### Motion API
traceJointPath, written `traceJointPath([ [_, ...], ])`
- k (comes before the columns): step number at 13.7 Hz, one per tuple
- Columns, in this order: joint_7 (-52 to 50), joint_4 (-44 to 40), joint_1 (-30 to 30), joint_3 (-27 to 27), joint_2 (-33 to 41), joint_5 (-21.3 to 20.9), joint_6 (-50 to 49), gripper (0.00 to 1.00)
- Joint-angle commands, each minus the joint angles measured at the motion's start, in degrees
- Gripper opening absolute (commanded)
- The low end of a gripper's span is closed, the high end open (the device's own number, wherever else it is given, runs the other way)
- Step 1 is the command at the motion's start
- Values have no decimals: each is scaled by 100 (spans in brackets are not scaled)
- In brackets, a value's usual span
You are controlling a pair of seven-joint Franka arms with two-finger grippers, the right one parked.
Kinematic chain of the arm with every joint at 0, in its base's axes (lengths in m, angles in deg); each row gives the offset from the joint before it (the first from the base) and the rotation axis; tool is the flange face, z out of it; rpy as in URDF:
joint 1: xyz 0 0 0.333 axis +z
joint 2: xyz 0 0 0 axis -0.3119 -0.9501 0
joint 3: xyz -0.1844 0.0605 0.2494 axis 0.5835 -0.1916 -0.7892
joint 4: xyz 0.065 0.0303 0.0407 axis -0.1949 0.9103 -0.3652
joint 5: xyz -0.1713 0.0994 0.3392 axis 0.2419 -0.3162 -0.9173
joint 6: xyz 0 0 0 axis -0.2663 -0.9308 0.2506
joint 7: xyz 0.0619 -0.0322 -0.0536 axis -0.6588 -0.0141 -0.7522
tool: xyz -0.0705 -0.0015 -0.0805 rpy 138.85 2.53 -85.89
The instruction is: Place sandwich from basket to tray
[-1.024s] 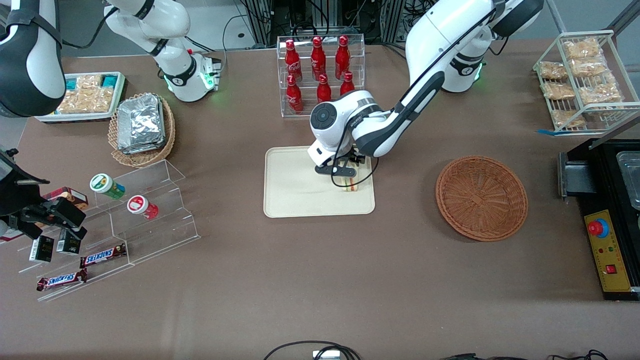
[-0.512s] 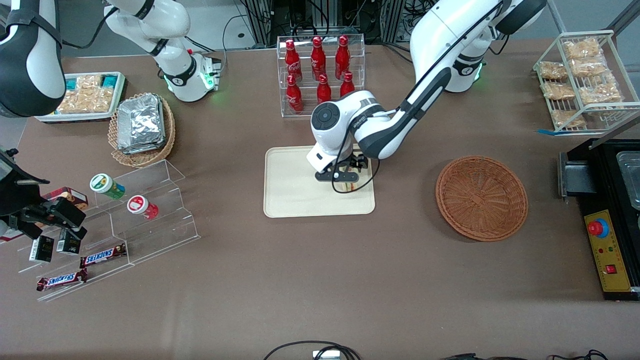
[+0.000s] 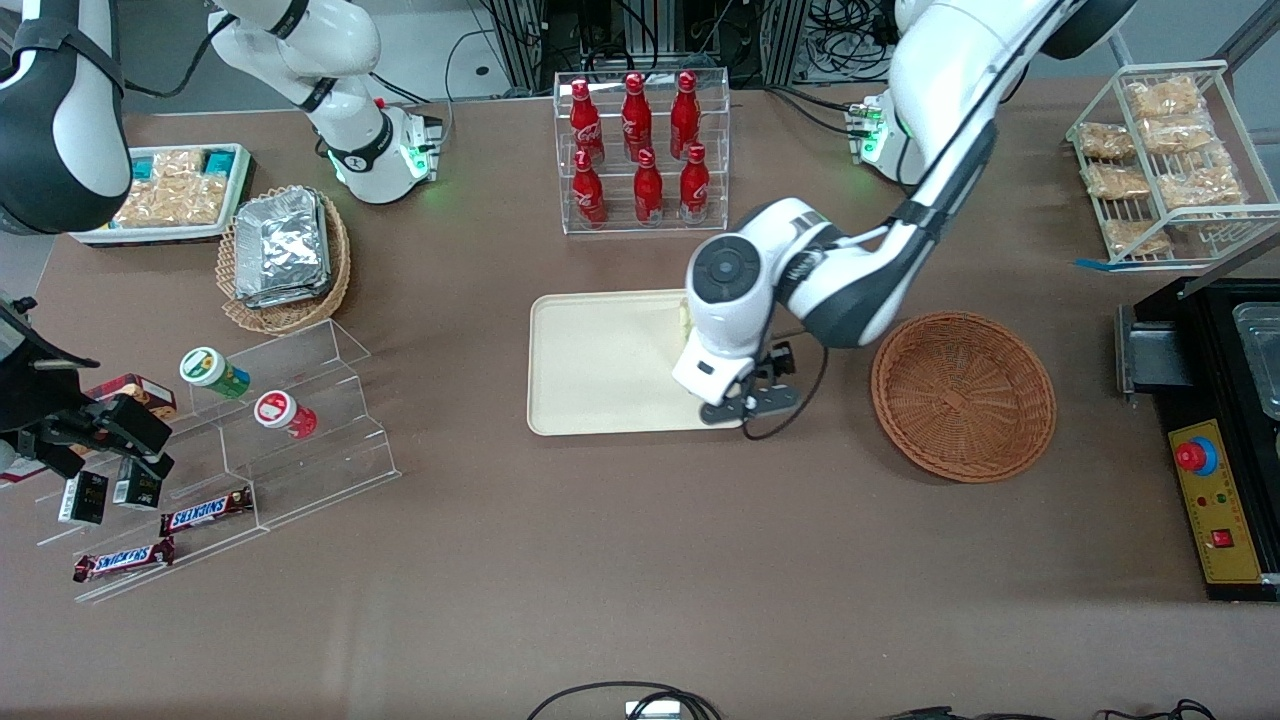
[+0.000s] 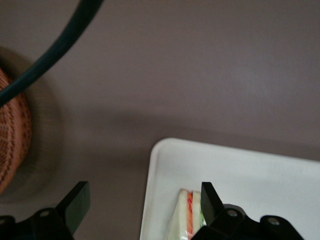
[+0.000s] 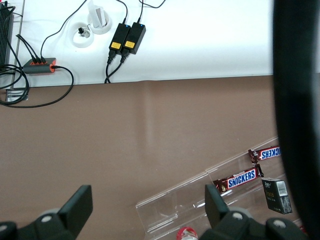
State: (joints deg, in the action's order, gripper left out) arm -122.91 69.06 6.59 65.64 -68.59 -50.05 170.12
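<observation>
Now pincer [image 4: 142, 200] spread apart above tray [image 4: 240, 165] edge, sandwich [image 4: 187, 215] flat on tray.

Red bottles [image 3: 640, 150] in clear rack; foil packs [image 3: 282, 247] in tan basket; Snickers bars [image 3: 205, 512] on acrylic steps.

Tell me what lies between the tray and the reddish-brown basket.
Only bare brown tabletop between the tray and the basket, as the front view shows. The end effector hangs open above the tray's edge there, the sandwich lying on the tray.
</observation>
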Motion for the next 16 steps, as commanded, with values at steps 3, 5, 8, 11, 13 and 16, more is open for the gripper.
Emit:
traceJointPath([
  [3,-5,-6,762,38,626,100,-822,99],
  [5,13,-24,1034,38,775,91,-902,99],
  [8,712,-190,1386,46,978,170,-1304,99],
  [11,1522,-585,1755,46,1048,451,-1955,99],
  [13,2119,-683,1984,38,1223,513,-2324,99],
  [16,3261,-648,2109,-556,1732,1003,-2598,99],
])
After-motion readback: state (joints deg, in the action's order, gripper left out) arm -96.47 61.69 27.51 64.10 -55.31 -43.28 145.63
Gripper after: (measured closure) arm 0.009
